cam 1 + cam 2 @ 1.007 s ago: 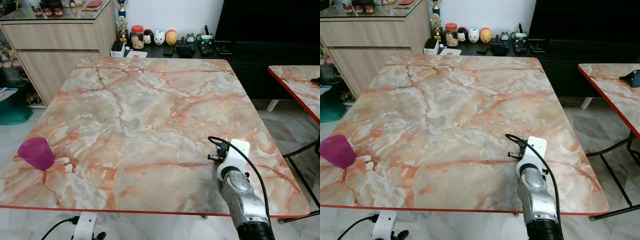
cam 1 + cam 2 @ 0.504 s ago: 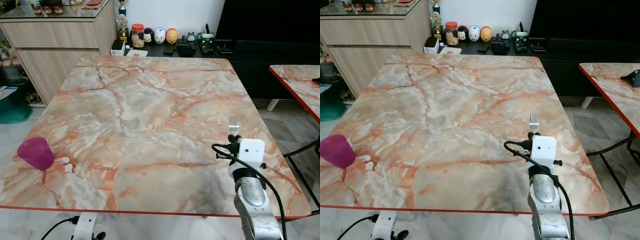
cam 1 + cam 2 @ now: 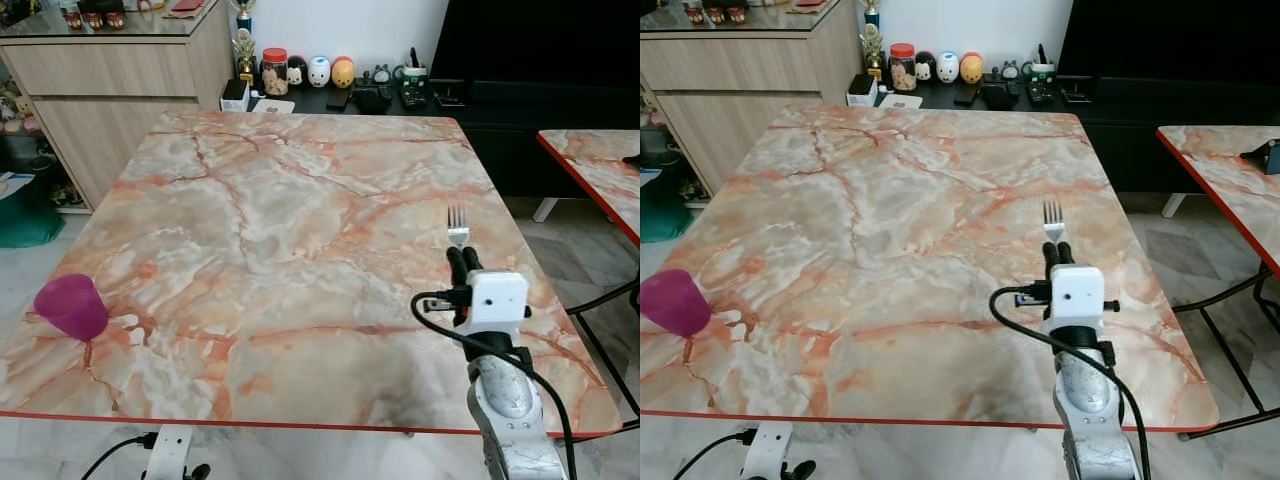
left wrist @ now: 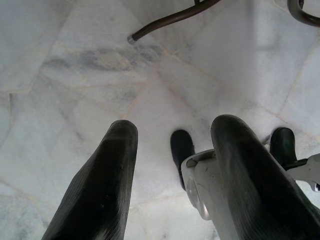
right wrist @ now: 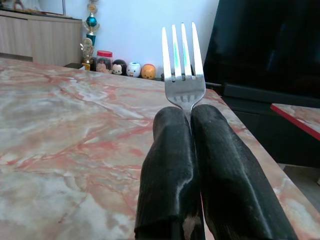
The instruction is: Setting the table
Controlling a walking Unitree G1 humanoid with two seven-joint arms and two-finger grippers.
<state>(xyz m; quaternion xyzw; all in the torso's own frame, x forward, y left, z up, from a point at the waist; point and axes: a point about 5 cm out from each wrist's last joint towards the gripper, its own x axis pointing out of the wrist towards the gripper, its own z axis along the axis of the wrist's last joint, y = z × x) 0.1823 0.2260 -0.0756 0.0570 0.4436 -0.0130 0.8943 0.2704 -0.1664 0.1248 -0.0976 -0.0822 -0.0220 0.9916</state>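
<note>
So, containers first: one translucent magenta plastic cup (image 3: 72, 306) sits upright near the left edge of the square pink-and-orange marble-pattern table (image 3: 300, 230), close to the near left corner. I can't tell from here whether anything is in it. On the low black console (image 3: 330, 100) past the far edge there's a red-lidded jar (image 3: 274, 73) with small round figurines (image 3: 318, 72) beside it; contents not readable.

Edges and room: the table has a thin red rim along the near edge (image 3: 890, 418). The whole middle and far part of the top is bare marble, so lots of free surface around my working arm. A wooden sideboard (image 3: 110, 80) stands off the far left corner. A second table with the same red-edged marble top (image 3: 600, 175) stands to the right, well apart, with a strip of pale tiled floor (image 3: 1200, 260) between.

End effector: right gripper (image 3: 1058, 250) is over the right half of the table, nearer the right edge than the centre, fingers pointing away from me. In the right wrist view both black fingers (image 5: 170, 170) are pressed together on the handle of a silver metal fork (image 5: 182, 65), tines sticking out past the fingertips towards the far end. Fork is off the tabletop, carried above it.

Left gripper (image 4: 170, 150) hangs low by the near edge, fingers spread apart, nothing between them, tiled floor beneath.
</note>
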